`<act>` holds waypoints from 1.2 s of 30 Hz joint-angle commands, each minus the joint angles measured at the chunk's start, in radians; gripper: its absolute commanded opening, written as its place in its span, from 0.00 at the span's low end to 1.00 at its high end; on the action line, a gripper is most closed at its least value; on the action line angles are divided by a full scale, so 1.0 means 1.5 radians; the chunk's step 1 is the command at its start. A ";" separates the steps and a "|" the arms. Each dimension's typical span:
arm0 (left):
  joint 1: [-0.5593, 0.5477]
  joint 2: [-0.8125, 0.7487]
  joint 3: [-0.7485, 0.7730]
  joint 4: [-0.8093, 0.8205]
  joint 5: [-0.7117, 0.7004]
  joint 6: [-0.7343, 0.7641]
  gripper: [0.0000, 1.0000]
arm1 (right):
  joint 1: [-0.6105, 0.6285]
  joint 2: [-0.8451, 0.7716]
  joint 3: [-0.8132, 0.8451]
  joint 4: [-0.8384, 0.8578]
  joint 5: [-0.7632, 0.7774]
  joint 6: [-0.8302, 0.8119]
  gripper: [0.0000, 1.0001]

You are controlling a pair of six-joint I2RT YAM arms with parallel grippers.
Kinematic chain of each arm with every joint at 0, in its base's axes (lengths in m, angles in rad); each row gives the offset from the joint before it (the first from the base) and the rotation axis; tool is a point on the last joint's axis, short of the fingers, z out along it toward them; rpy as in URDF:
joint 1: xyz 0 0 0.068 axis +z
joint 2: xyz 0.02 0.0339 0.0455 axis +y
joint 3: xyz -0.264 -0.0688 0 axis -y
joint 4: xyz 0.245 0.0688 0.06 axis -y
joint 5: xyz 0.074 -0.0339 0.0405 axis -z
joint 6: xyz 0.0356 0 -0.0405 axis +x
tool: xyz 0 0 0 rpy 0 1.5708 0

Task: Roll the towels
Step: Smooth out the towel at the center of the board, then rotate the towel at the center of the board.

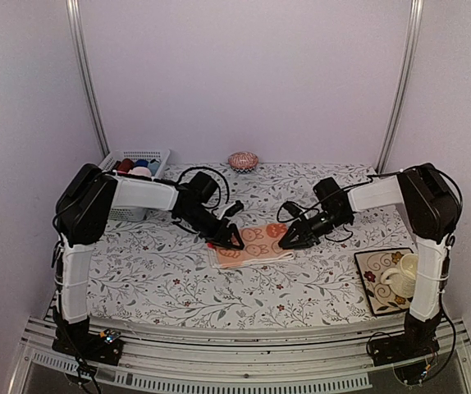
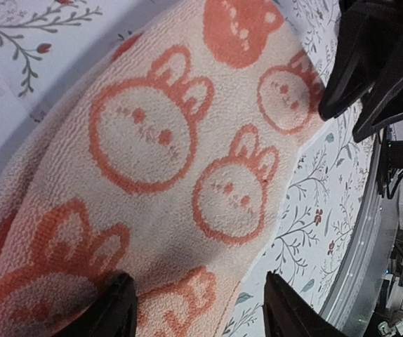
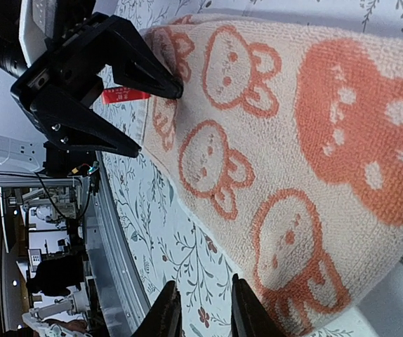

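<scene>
Floral table; peach towel, white basket, tray

No legible text, number or brand in any of my views. Red tag at edge of towel: too small and blurred to read.

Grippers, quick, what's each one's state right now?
Left gripper: open over the towel edge, holding nothing.
Right gripper: narrowly open at the towel's opposite edge, holding nothing.
</scene>
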 commanded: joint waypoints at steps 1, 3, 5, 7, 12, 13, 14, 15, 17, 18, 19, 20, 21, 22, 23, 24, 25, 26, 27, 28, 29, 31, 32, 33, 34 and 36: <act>-0.002 -0.010 -0.016 -0.015 -0.034 0.006 0.62 | 0.007 0.019 -0.030 0.010 0.010 0.009 0.26; -0.001 -0.006 -0.025 -0.010 -0.055 0.007 0.61 | 0.007 0.022 -0.045 0.006 0.029 0.010 0.26; 0.001 -0.002 -0.033 0.001 -0.067 0.009 0.61 | 0.007 0.027 -0.056 0.004 0.047 0.011 0.25; 0.001 0.005 -0.034 0.003 -0.073 0.015 0.62 | 0.007 0.036 -0.061 0.001 0.060 0.011 0.25; 0.001 -0.003 -0.018 0.012 -0.078 0.027 0.65 | 0.008 0.027 -0.040 -0.016 0.051 -0.003 0.24; 0.001 -0.008 -0.008 0.012 -0.079 0.028 0.66 | 0.007 0.018 -0.030 -0.022 0.040 -0.008 0.24; 0.001 -0.016 0.003 0.012 -0.080 0.030 0.69 | 0.007 0.007 -0.025 -0.029 0.029 -0.016 0.24; 0.001 -0.025 0.018 0.010 -0.081 0.031 0.72 | 0.007 -0.006 0.003 -0.041 0.018 -0.022 0.24; 0.001 -0.045 0.050 0.006 -0.083 0.035 0.78 | 0.007 -0.036 0.034 -0.064 0.006 -0.036 0.25; 0.001 -0.057 0.067 0.003 -0.087 0.037 0.82 | 0.007 -0.051 0.051 -0.073 0.004 -0.043 0.27; 0.001 -0.068 0.081 0.000 -0.090 0.038 0.86 | 0.007 -0.065 0.065 -0.078 0.007 -0.046 0.28; 0.001 -0.081 0.096 -0.002 -0.094 0.037 0.94 | 0.006 -0.077 0.081 -0.083 0.013 -0.047 0.30; 0.000 -0.097 0.103 -0.005 -0.096 0.037 0.96 | 0.006 -0.085 0.098 -0.087 0.021 -0.046 0.32; -0.001 -0.109 0.107 -0.009 -0.096 0.036 0.97 | 0.005 -0.093 0.113 -0.090 0.034 -0.046 0.34; -0.003 -0.122 0.108 -0.016 -0.096 0.035 0.97 | 0.004 -0.098 0.125 -0.089 0.056 -0.046 0.37; -0.005 -0.130 0.106 -0.023 -0.094 0.035 0.97 | 0.003 -0.101 0.133 -0.085 0.081 -0.045 0.41; -0.012 -0.145 0.101 -0.031 -0.086 0.035 0.97 | 0.001 -0.102 0.141 -0.077 0.108 -0.039 0.44; -0.019 -0.163 0.092 -0.035 -0.079 0.037 0.97 | -0.003 -0.099 0.150 -0.074 0.135 -0.034 0.47; -0.029 -0.174 0.082 -0.038 -0.071 0.040 0.97 | -0.008 -0.094 0.158 -0.073 0.163 -0.028 0.49; -0.039 -0.182 0.069 -0.041 -0.061 0.046 0.97 | -0.015 -0.086 0.168 -0.072 0.179 -0.020 0.50; -0.051 -0.188 0.055 -0.043 -0.048 0.052 0.97 | -0.022 -0.077 0.176 -0.071 0.189 -0.017 0.52; -0.070 -0.193 0.030 -0.052 -0.017 0.066 0.97 | -0.033 -0.062 0.187 -0.061 0.218 -0.004 0.58; -0.080 -0.191 0.020 -0.060 -0.003 0.073 0.97 | -0.036 -0.053 0.193 -0.056 0.233 0.001 0.60; -0.088 -0.189 0.010 -0.067 0.011 0.080 0.97 | -0.039 -0.041 0.206 -0.056 0.241 0.005 0.61; -0.095 -0.185 0.002 -0.074 0.023 0.086 0.97 | -0.039 -0.027 0.220 -0.060 0.246 0.006 0.62; -0.103 -0.176 -0.015 -0.085 0.039 0.097 0.97 | -0.039 0.003 0.241 -0.061 0.248 0.006 0.63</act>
